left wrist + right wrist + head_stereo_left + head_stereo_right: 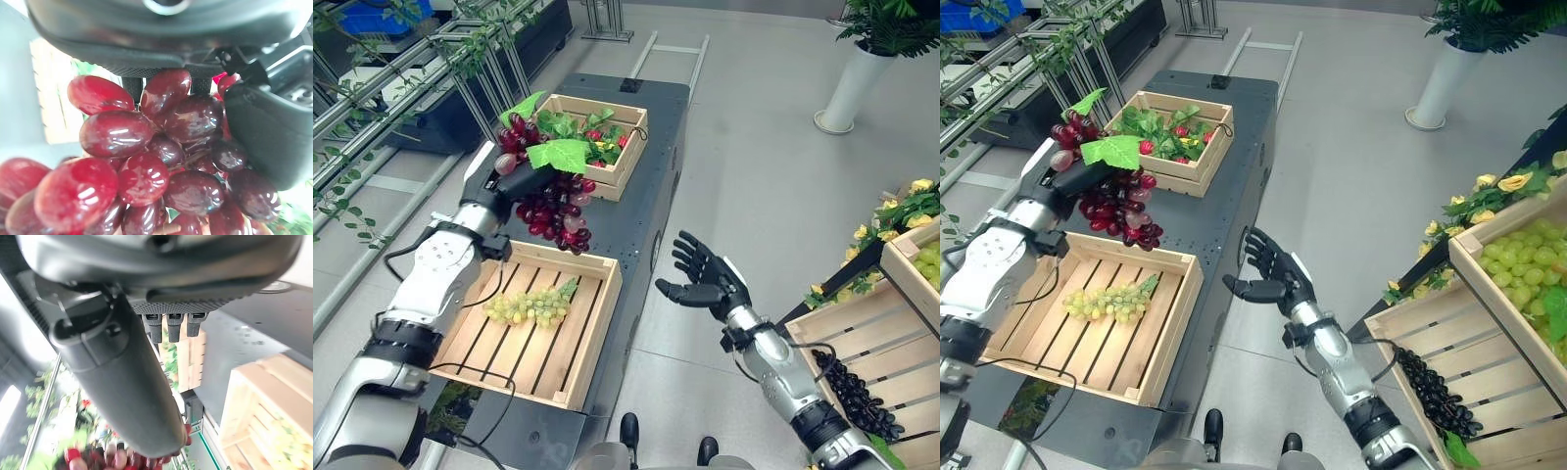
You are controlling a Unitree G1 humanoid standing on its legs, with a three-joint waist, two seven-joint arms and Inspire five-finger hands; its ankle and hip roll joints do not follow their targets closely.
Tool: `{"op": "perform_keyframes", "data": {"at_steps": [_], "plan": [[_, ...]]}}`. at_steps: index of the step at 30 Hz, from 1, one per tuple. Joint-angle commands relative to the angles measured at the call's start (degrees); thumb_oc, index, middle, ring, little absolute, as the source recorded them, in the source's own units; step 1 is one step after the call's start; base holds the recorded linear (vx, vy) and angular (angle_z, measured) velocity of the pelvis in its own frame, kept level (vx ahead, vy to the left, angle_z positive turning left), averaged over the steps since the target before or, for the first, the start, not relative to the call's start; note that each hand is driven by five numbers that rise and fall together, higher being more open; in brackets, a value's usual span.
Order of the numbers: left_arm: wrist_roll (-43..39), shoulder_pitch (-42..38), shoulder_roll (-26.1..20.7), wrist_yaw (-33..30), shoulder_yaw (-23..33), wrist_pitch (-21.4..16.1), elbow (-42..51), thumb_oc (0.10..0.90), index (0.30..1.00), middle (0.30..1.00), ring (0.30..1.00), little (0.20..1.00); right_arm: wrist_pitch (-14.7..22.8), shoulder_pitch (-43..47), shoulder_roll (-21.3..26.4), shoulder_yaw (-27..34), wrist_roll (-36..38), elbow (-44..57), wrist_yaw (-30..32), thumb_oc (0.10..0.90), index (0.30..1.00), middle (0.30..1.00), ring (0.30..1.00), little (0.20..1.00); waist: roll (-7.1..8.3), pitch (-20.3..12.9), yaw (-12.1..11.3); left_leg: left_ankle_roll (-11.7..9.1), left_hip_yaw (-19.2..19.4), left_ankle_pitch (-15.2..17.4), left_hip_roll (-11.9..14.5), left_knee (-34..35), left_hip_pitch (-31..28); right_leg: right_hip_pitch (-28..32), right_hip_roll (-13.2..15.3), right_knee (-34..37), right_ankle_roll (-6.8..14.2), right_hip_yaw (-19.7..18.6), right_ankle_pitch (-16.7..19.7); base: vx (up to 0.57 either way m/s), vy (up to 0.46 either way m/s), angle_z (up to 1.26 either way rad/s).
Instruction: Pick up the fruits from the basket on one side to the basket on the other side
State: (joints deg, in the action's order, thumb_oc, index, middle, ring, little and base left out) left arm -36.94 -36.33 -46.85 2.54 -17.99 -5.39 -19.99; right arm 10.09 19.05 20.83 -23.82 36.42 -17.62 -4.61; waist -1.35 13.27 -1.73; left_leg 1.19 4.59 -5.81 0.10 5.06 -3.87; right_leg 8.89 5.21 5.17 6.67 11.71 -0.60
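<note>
green grapes (530,305) lie in the near wooden crate (597,323) at the lower left of the frame, on the dark table (651,211). right hand (705,282) hangs right of centre over the grey floor, off the table's edge, palm up, fingers spread and holding nothing. above the near crate, the left hand (505,179) has its fingers and thumb curled round a bunch of red grapes (553,211) with a green leaf, which hangs in the air between the two crates. farther up the table, the far crate (622,147) holds leaves and red fruit. at the right edge, more crates (1518,323) hold dark and green grapes.
</note>
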Motion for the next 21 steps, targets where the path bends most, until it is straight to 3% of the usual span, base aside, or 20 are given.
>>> {"op": "perform_keyframes", "data": {"at_steps": [1, 11, 16, 21], "plan": [[-5.8, -13.8, 4.2, -1.8, 0.4, -7.2, -2.0, 0.4, 0.3, 0.3, 0.3, 0.3, -1.2, 8.0, 0.2, -0.8, 1.8, 6.2, -1.2, 0.8, 0.9, 0.9, 0.9, 0.9, -1.53, -8.7, 0.9, -1.6, -1.4, 8.8, -3.6, -0.1, -1.6, -2.5, -2.7, -0.2, -2.8, 0.4, -0.9, -0.01, -0.034, -0.08], [-6.6, -19.2, 11.1, -1.9, -3.4, -6.3, -4.3, 0.4, 0.3, 0.3, 0.3, 0.3, -5.9, 18.3, -1.1, -0.4, 4.5, 2.7, 0.6, 0.8, 0.9, 0.9, 0.9, 0.9, -1.49, -10.2, 2.5, -1.9, 0.3, 9.6, -2.8, -0.1, -3.0, -1.7, -3.4, -0.2, -3.4, -1.0, -1.4, 0.01, -0.047, -0.08], [-7.5, -20.4, 13.1, -0.9, -4.7, -6.5, -5.8, 0.4, 0.3, 0.3, 0.3, 0.3, -9.5, 20.1, -2.3, -1.1, 9.1, 1.2, -0.8, 0.8, 0.9, 0.9, 0.9, 0.9, -1.44, -10.4, 3.1, -2.0, 1.5, 9.7, -2.5, -0.1, -3.6, -1.5, -3.5, -0.2, -3.4, -1.6, -1.3, 0.0, -0.038, -0.12], [-6.9, -21.0, 13.9, -0.5, -5.9, -6.1, -4.8, 0.4, 0.3, 0.3, 0.3, 0.3, -10.4, 20.1, -3.0, -1.6, 10.8, 0.5, -1.4, 0.8, 0.9, 0.9, 0.9, 0.9, -1.36, -10.2, 3.5, -2.0, 2.1, 9.8, -2.3, -0.1, -4.0, -1.3, -3.6, -0.2, -3.4, -2.0, -1.2, -0.01, -0.018, -0.14]]}}
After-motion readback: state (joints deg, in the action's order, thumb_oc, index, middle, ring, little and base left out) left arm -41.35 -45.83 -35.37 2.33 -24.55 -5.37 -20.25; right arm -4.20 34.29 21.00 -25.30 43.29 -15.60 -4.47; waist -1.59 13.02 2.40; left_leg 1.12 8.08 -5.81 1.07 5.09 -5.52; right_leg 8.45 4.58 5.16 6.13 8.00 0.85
